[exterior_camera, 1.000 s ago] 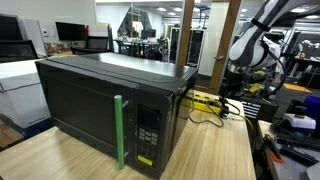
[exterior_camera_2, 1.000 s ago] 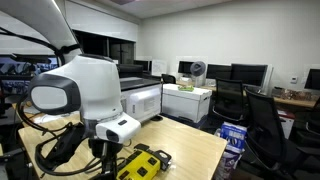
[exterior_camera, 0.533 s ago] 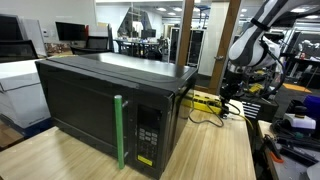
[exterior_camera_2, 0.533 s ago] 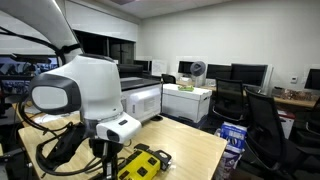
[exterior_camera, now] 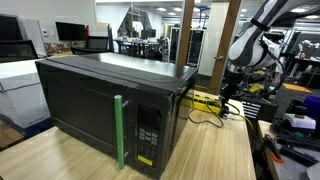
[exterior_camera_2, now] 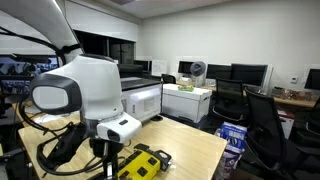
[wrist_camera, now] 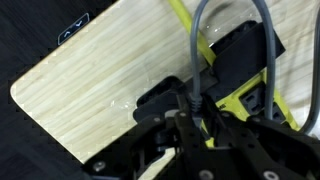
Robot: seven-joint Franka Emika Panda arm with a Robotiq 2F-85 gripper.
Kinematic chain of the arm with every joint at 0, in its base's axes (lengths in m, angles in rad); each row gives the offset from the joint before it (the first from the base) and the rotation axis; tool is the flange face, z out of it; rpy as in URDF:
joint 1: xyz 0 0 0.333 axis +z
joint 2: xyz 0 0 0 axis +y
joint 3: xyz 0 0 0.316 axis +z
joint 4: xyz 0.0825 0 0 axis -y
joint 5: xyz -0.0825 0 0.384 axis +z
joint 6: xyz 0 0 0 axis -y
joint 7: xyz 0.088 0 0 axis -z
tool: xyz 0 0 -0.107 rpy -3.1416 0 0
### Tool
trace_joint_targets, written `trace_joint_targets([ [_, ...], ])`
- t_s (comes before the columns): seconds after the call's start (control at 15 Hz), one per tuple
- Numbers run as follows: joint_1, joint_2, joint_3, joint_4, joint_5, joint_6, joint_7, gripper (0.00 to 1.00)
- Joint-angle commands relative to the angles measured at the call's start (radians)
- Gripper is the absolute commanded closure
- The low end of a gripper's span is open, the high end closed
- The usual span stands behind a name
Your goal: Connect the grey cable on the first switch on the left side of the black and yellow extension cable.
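Note:
In the wrist view the grey cable (wrist_camera: 196, 40) loops over the wood and drops between my fingers, where its ribbed end (wrist_camera: 195, 103) sits. My gripper (wrist_camera: 197, 118) is shut on that end, a dark finger on either side. Just beyond lies the black and yellow extension cable (wrist_camera: 250, 100), with its black parts (wrist_camera: 240, 58) above it. In both exterior views the strip (exterior_camera: 205, 99) (exterior_camera_2: 140, 165) lies on the table under the arm, and in one the gripper (exterior_camera: 228, 96) hangs low over it. Its switches are hidden from me.
A large black microwave (exterior_camera: 100, 100) with a green handle (exterior_camera: 120, 132) fills the near side of the wooden table (exterior_camera: 215, 150). Black and yellow cords (exterior_camera: 205, 115) trail beside it. The white arm (exterior_camera_2: 85, 90) blocks much of an exterior view. Office chairs (exterior_camera_2: 265, 125) stand past the table edge.

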Motion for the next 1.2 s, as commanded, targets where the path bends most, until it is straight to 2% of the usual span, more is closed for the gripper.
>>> trace_joint_targets([
  [0.0,0.022,0.018,-0.037,0.034,-0.069,-0.086,-0.009,0.94],
  [0.33,0.07,0.01,-0.1,0.144,-0.315,-0.42,0.012,0.94],
  [0.47,0.086,0.007,-0.108,0.183,-0.382,-0.506,0.028,0.94],
  [0.73,0.108,0.022,-0.097,0.268,-0.451,-0.666,0.012,0.94],
  [1.0,0.127,0.067,-0.064,0.393,-0.479,-0.946,-0.118,0.94],
  [1.13,0.13,0.091,-0.059,0.438,-0.502,-1.016,-0.139,0.94],
])
